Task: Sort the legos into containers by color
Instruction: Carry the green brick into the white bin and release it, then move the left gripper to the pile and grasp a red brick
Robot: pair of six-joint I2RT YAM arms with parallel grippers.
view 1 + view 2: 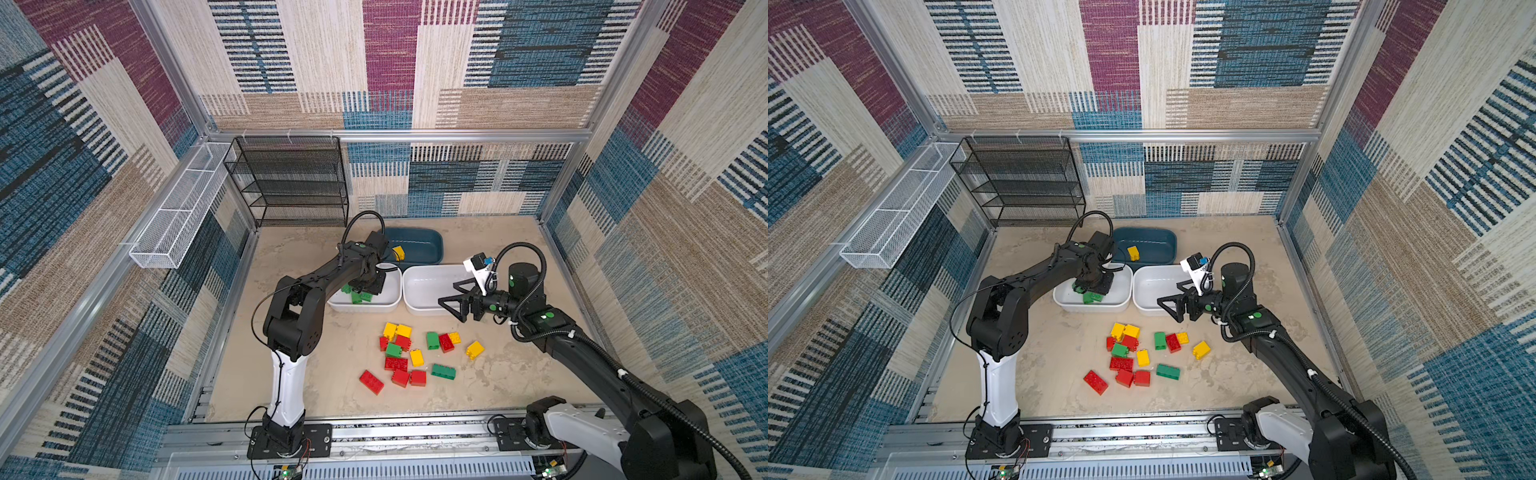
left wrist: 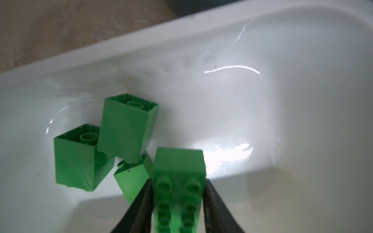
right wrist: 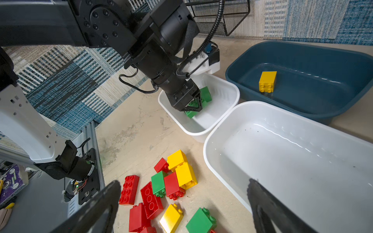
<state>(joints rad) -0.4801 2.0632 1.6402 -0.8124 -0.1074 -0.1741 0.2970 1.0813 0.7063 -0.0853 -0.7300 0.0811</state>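
Observation:
My left gripper (image 1: 365, 286) reaches down into the left white container (image 1: 395, 282). Its two black fingers lie against the sides of a long green lego (image 2: 179, 167), which hangs just above the tub floor. Three more green legos (image 2: 127, 125) lie in that tub beside it. The right white container (image 1: 424, 291) holds nothing. A single yellow lego (image 3: 267, 81) sits in the teal container (image 1: 424, 245). My right gripper (image 1: 451, 297) hovers open and holds nothing. It is at the front rim of the right white tub, above the loose red, green and yellow legos (image 1: 407, 353) on the floor.
A black mesh shelf rack (image 1: 291, 183) stands at the back left, and a white wire basket (image 1: 183, 208) hangs along the left wall. The three tubs sit close together, and the left arm's elbow (image 1: 291, 320) rises left of the pile.

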